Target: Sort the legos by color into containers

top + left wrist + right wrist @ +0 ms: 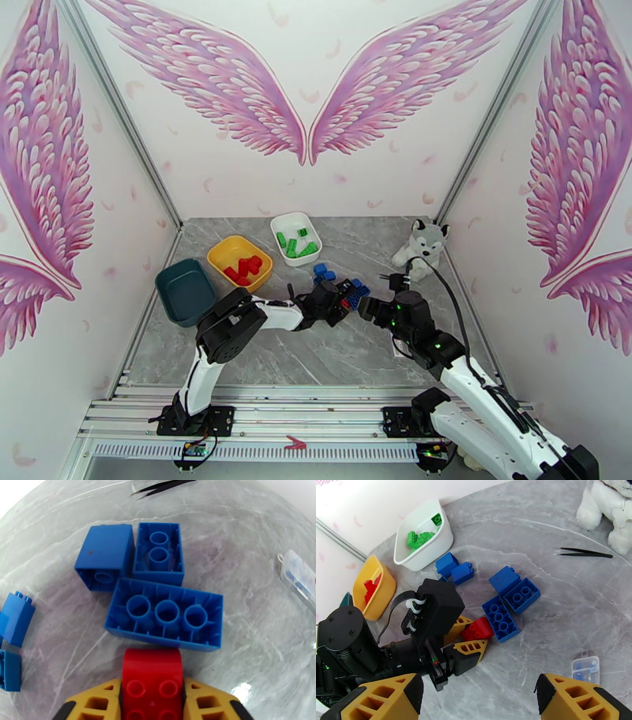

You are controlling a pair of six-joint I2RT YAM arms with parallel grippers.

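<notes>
Left gripper (152,700) is clamped on a red lego (152,677), just beside a long blue lego (166,616).

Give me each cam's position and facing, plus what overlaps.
Top external: above and behind the arm bases, looking down on the marble table; both arms, left hand and right hand close together.
Left wrist: looking steeply down at blue bricks; its yellow fingers grip a red brick.
Right wrist: low, facing the table's far side, white dish and yellow dish; own fingertips at bottom corners.
Shared: both wrist views show the red brick and long blue brick.
</notes>
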